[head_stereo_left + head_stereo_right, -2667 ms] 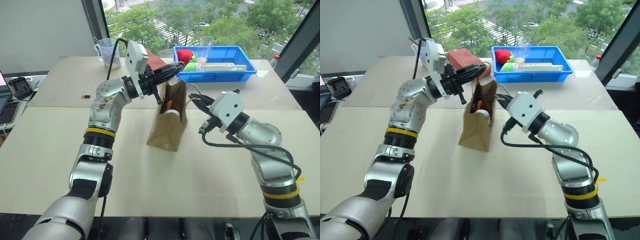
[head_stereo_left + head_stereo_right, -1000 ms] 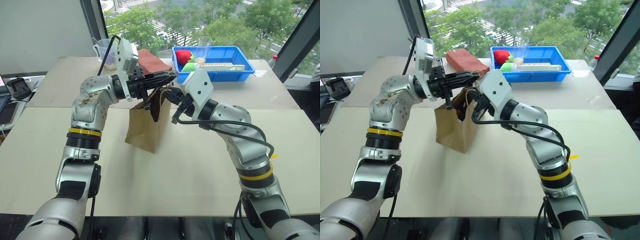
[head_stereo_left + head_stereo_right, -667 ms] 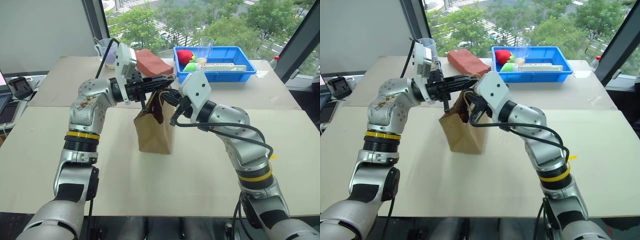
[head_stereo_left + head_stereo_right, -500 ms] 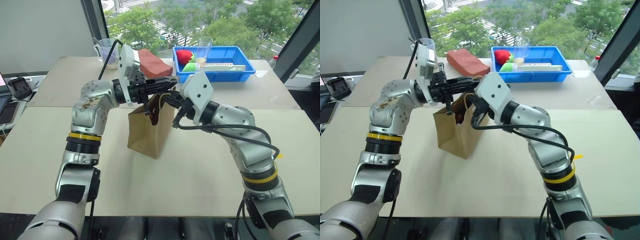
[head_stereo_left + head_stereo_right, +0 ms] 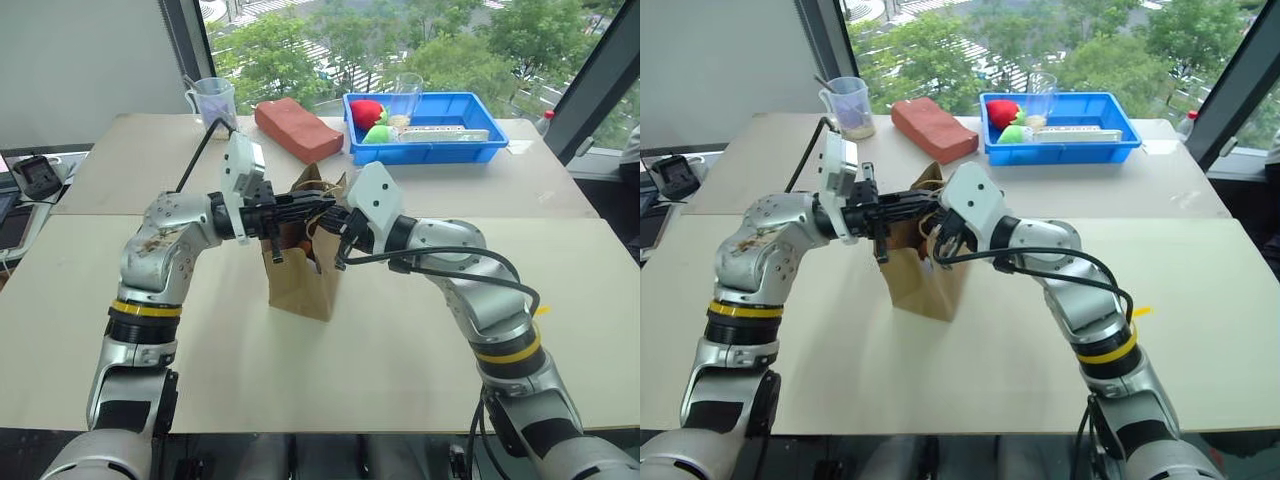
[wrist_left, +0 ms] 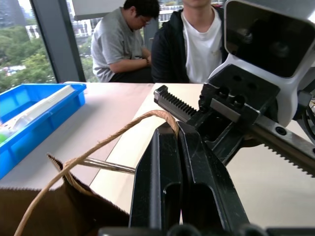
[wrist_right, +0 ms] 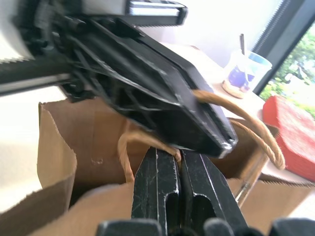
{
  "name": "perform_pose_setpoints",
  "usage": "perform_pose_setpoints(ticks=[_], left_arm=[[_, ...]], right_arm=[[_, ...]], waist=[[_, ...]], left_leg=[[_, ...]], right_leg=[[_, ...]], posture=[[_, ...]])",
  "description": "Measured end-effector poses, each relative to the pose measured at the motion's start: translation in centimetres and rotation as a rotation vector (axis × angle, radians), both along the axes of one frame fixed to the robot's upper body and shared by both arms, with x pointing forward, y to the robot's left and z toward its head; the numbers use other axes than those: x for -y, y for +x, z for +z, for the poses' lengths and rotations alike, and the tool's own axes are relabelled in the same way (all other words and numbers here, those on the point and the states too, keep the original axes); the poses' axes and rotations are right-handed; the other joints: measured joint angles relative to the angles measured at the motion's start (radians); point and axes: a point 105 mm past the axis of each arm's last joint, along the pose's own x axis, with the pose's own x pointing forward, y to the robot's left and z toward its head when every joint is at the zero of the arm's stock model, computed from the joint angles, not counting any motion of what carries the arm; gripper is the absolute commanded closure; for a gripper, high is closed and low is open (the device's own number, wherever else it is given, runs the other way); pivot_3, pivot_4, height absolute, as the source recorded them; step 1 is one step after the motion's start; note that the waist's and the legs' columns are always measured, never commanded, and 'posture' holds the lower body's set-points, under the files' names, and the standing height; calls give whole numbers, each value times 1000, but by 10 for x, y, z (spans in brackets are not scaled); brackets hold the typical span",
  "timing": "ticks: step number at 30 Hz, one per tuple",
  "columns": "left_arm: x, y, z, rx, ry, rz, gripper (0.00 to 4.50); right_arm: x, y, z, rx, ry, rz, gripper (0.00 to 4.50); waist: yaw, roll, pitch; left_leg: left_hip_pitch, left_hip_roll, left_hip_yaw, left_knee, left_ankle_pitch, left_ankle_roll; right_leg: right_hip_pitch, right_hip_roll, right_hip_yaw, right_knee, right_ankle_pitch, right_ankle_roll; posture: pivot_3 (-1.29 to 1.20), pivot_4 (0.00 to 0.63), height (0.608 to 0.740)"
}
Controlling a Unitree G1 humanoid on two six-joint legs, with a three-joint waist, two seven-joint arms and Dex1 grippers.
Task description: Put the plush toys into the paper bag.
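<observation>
Right tool pressed fully together at the rim of the paper bag, pinching a beige twine handle that curls up beside the fingers. Just above, meeting tip to tip: left tool, black and likewise clamped, with a second twine loop running out from its tip. Bag mouth gaping, brown inner wall in view. Beyond, on the desk: clear cup with a stick in it, and a reddish-brown block.
</observation>
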Motion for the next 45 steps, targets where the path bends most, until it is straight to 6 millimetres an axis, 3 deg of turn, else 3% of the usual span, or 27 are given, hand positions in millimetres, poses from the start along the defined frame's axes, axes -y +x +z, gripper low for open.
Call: perform_pose_setpoints(ticks=[2,5,8,13,15,16,23,30,34,40,45], left_arm=[[2,-5,0,-11,-20,11,4500],[3,-4,3,-23,-51,46,3601],[-2,-6,9,-30,-68,76,2246],[-18,-18,6,-64,-24,111,31],[-26,-25,7,-69,1,128,0],[-28,-27,8,-68,3,133,0],[-57,-56,-4,-173,107,205,0],[-57,-73,-15,-200,127,218,0],[-54,-83,-40,-246,144,232,0],[-50,-79,-64,-217,132,340,0],[-45,-71,-66,-144,76,407,0]], right_arm=[[0,2,1,6,-1,5,4479],[2,6,-3,-10,-15,14,3590],[10,6,-7,-36,-46,38,2554],[27,5,10,-17,-76,66,879],[34,4,13,-28,-81,78,137],[35,3,14,-30,-85,81,64],[59,-14,28,-84,-144,158,64],[72,-25,37,-118,-173,196,64],[87,-24,42,-132,-185,151,64],[99,-32,38,-199,-196,145,64],[100,-43,30,-248,-223,167,64]], waist=[[4,0,0],[5,0,0],[3,0,0],[1,0,0],[1,0,0],[1,0,0],[5,0,0],[8,1,1],[8,1,1],[12,1,1],[17,1,1]], left_leg=[[0,0,0,0,0,0],[0,-1,0,0,0,0],[0,-1,0,0,0,0],[0,1,0,-2,0,0],[0,2,0,-2,0,0],[0,2,0,-2,0,0],[0,3,0,-2,-1,0],[0,3,0,-2,-1,1],[1,3,1,-5,-1,0],[1,3,1,-8,-1,0],[1,4,2,-8,-1,0]], right_leg=[[0,0,0,0,0,0],[0,0,0,-1,0,0],[0,0,0,0,0,0],[-1,1,0,-1,0,0],[-1,1,0,-1,0,0],[-1,1,0,-1,0,0],[0,0,0,-4,0,0],[2,-1,0,-12,0,-1],[1,-1,1,-12,0,-1],[1,-2,1,-14,1,-2],[2,-2,1,-15,1,-2]], posture=[[0,150,740],[0,150,740],[0,150,740],[0,150,740],[0,150,740],[0,150,740],[0,150,740],[0,150,740],[0,150,740],[0,150,740],[0,150,740]])
